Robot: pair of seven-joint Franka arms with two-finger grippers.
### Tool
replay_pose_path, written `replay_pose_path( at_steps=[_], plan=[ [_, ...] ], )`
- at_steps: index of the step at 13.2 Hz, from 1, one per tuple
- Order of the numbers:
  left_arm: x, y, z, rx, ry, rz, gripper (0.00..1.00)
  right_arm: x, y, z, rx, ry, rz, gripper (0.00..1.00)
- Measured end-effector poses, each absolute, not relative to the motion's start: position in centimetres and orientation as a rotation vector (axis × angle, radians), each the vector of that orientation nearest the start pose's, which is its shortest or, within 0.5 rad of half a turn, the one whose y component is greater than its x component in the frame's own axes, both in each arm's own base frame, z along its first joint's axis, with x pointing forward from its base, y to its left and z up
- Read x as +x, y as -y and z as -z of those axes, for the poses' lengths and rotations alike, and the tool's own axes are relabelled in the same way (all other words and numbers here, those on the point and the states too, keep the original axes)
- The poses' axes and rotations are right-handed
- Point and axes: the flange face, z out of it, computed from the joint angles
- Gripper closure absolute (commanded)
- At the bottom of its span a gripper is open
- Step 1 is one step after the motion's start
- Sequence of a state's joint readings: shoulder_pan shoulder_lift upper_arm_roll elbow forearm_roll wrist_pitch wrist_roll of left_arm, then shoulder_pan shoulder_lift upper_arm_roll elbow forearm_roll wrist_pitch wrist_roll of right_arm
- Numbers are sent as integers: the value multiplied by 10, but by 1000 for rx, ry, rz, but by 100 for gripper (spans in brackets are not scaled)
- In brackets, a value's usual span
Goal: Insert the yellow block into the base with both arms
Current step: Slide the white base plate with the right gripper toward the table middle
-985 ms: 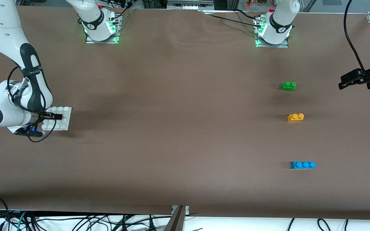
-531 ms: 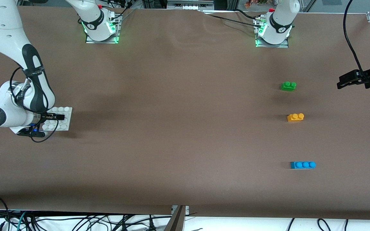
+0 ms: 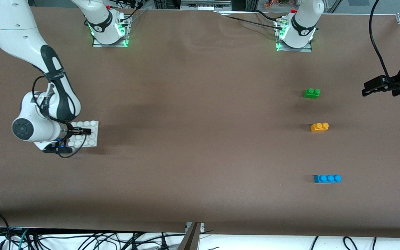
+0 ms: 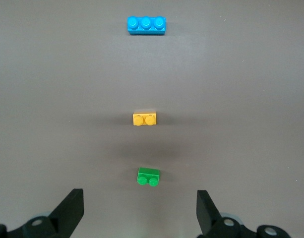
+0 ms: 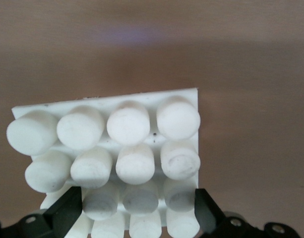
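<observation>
Yellow block (image 3: 319, 126) sits untouched at right of frame between green and blue bricks, left tool (image 3: 369, 89) open above; right tool (image 3: 82, 131) grips the base (image 3: 90, 138), which might slip if jerked.

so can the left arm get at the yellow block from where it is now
Probably yes. The left gripper hangs open over bare table at its own end, and nothing stands between it and the yellow block; the green brick and blue brick sit apart.

Three bricks lie in a row toward the left arm's end: short brick (image 3: 311, 93) nearest, yellow block (image 3: 319, 126) between, long brick (image 3: 327, 178) farthest. Base (image 3: 90, 138) lies toward the right arm's end.
</observation>
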State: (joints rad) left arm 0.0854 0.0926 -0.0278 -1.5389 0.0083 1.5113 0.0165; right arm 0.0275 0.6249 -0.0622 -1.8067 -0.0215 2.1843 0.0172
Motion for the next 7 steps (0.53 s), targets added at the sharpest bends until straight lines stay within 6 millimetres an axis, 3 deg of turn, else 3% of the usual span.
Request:
replay_pose_path(
  at_steps=[7],
  plan=[
    [575,-34,-578,-3134,63,-198,0,613,-142,-181,-3141,-83,-333,0]
  ],
)
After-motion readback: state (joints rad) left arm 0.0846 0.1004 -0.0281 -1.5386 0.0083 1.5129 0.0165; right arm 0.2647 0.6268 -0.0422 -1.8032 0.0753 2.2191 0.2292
